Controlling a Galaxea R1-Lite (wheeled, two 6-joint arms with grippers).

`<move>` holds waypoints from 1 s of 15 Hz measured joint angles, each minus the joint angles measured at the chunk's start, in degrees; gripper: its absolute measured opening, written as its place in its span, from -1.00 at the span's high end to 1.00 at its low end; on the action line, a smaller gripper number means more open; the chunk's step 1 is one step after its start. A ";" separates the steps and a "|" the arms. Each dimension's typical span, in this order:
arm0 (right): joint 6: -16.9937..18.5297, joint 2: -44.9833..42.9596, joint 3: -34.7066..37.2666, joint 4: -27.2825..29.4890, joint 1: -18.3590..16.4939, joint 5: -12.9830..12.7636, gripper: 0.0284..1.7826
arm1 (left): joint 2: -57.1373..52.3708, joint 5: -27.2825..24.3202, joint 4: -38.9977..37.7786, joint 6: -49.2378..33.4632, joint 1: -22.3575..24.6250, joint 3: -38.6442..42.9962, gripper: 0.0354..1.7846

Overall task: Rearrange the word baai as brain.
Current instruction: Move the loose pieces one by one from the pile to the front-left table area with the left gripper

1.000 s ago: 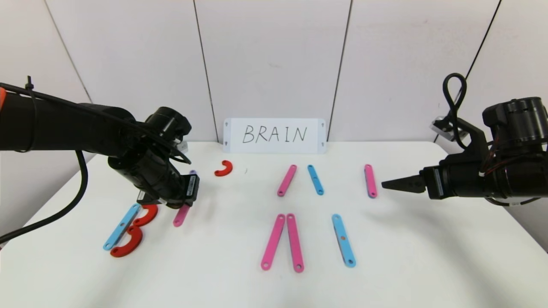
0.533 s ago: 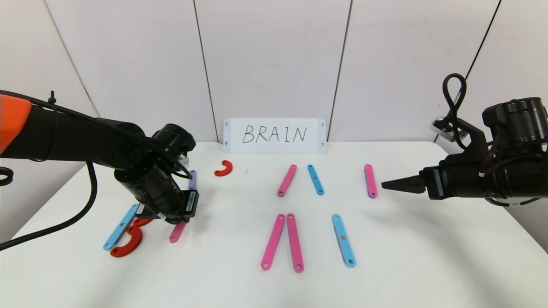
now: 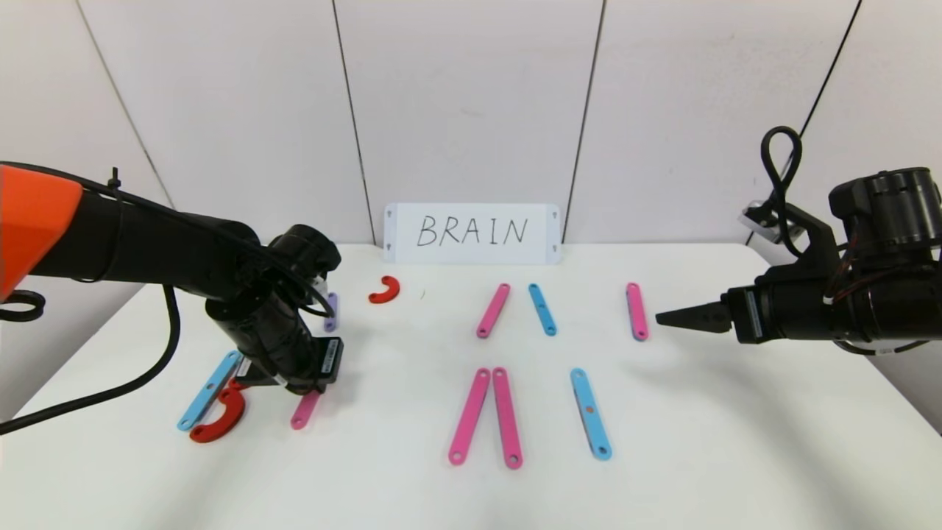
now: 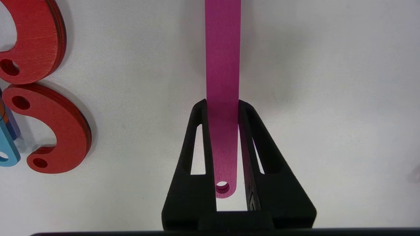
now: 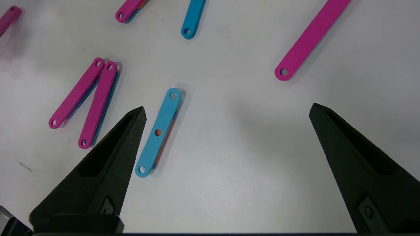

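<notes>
Left wrist view: the left gripper (image 4: pixel 223 108) has its fingers (image 4: pixel 200 131) closed on a pink strip (image 4: pixel 223 65), one finger on each long edge, near the strip's holed end. The strip is held just above the white surface (image 4: pixel 328 98). Beside it, apart from it, two red C-curves (image 4: pixel 55 131) sit end to end, with a light-blue strip (image 4: pixel 6 154) at their open side.

Head view: the held pink strip (image 3: pixel 304 411) pokes out below the left gripper (image 3: pixel 313 383) over the left half of the surface (image 3: pixel 736 442). Light-blue strip (image 3: pixel 210 390) and lower red curve (image 3: pixel 221 419) lie just left of the held strip, the upper curve mostly hidden by the arm. A purple strip (image 3: pixel 332 311) shows behind the gripper. A lone red curve (image 3: pixel 385 290) lies farther back and to the held strip's right, nearer the white BRAIN card (image 3: pixel 472 233) that stands against the wall.

To the held strip's right: two pink strips (image 3: pixel 486 416) meeting at their far ends in a narrow wedge, then a light-blue strip (image 3: pixel 590 414). Behind those: a slanted pink strip (image 3: pixel 493 310), a short light-blue strip (image 3: pixel 542 308), another pink strip (image 3: pixel 636 311).

The right gripper (image 3: pixel 673 318) hangs far to the right, above the surface, fingers (image 5: pixel 108 157) spread wide, holding nothing.
</notes>
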 joint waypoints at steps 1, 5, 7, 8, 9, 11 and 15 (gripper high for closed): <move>0.00 0.00 0.00 0.00 0.00 -0.02 -0.95 | 0.11 0.00 0.16 -0.17 0.00 0.02 0.72; 0.00 0.00 0.12 -0.04 0.00 0.00 -0.95 | 0.85 -0.04 0.41 -1.16 -0.09 0.28 0.72; 0.00 0.00 0.15 -0.06 0.01 -0.02 -0.95 | 0.99 -0.12 0.63 -1.27 -0.09 0.48 0.72; 0.00 0.00 0.17 -0.09 0.04 -0.04 -0.95 | 0.99 -0.15 0.55 -1.22 -0.12 0.67 0.72; 0.00 -0.02 0.17 -0.06 0.04 -0.04 -0.95 | 0.94 -0.12 0.46 -1.18 -0.23 0.98 0.72; 0.00 -0.02 0.17 -0.06 0.01 -0.06 -0.95 | 0.73 -0.15 0.41 -1.16 -0.61 1.41 0.72; 0.00 -0.05 0.17 -0.09 0.00 -0.11 -0.95 | 0.52 -0.23 0.59 -1.16 -0.85 1.72 0.53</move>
